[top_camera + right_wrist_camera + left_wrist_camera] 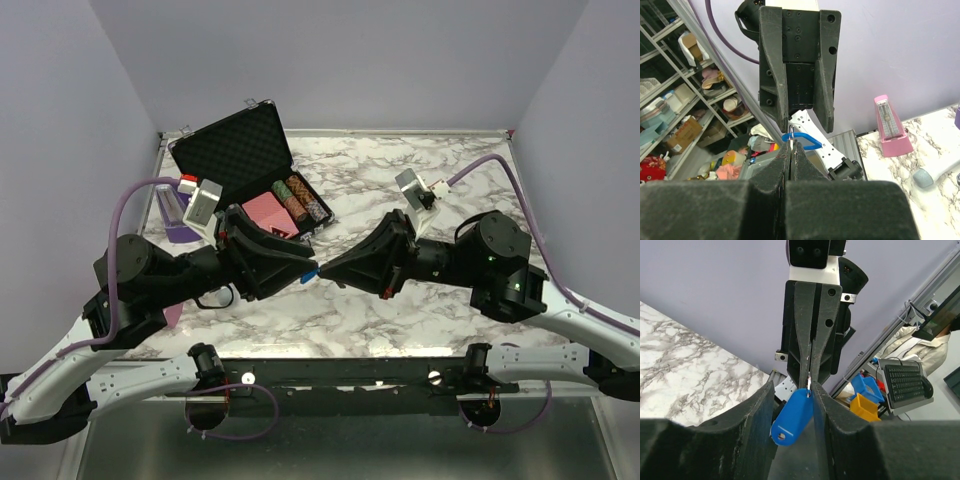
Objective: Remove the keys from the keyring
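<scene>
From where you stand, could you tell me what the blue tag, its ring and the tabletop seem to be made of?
The blue tag looks like moulded plastic, smooth and slightly glossy. The ring seems thin silvery metal, by its glint, though little shows. The tabletop looks like marble or marble-print laminate: white with grey veins.

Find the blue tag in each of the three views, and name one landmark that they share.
Top external: blue tag at the picture's centre.
Left wrist: tag low centre, tilted.
Right wrist: tag at centre, partly hidden.
Shared landmark: the marble table, at the left in the left wrist view and at the right in the right wrist view.
</scene>
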Action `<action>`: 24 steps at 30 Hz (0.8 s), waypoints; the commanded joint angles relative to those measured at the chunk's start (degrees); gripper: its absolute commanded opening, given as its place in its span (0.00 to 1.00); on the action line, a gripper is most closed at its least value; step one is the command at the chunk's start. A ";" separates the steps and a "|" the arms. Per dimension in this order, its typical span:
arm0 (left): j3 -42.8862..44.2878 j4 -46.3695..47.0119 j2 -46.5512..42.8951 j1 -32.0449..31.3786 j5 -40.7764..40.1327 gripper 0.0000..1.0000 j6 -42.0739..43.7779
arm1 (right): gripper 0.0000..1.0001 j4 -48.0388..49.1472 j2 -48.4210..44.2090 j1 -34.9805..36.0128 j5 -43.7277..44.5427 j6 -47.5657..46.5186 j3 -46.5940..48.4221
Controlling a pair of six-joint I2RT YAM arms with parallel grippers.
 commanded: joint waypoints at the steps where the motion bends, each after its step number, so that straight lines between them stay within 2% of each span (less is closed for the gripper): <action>1: 1.17 -0.35 0.40 -0.29 1.75 0.43 0.42 | 0.01 0.83 0.66 -0.08 -1.44 -0.29 1.86; 6: 1.44 -0.79 1.19 -0.29 1.75 0.37 0.68 | 0.01 0.57 0.84 0.00 -1.70 -0.38 2.21; 10: 1.53 -1.06 1.63 -0.38 1.66 0.22 0.77 | 0.01 0.48 0.93 -0.08 -1.97 -0.38 2.47; 14: 1.79 -1.49 1.81 -0.55 1.22 0.01 0.86 | 0.01 0.30 0.84 0.00 -2.32 -0.29 2.56; 19: 3.28 -4.21 2.60 -0.81 1.74 0.00 1.47 | 0.01 -0.05 0.93 0.00 -3.19 -0.47 2.74; 24: 6.44 -10.10 4.00 -0.73 5.78 0.00 4.02 | 0.01 -4.08 2.42 -0.08 -7.32 -1.26 5.28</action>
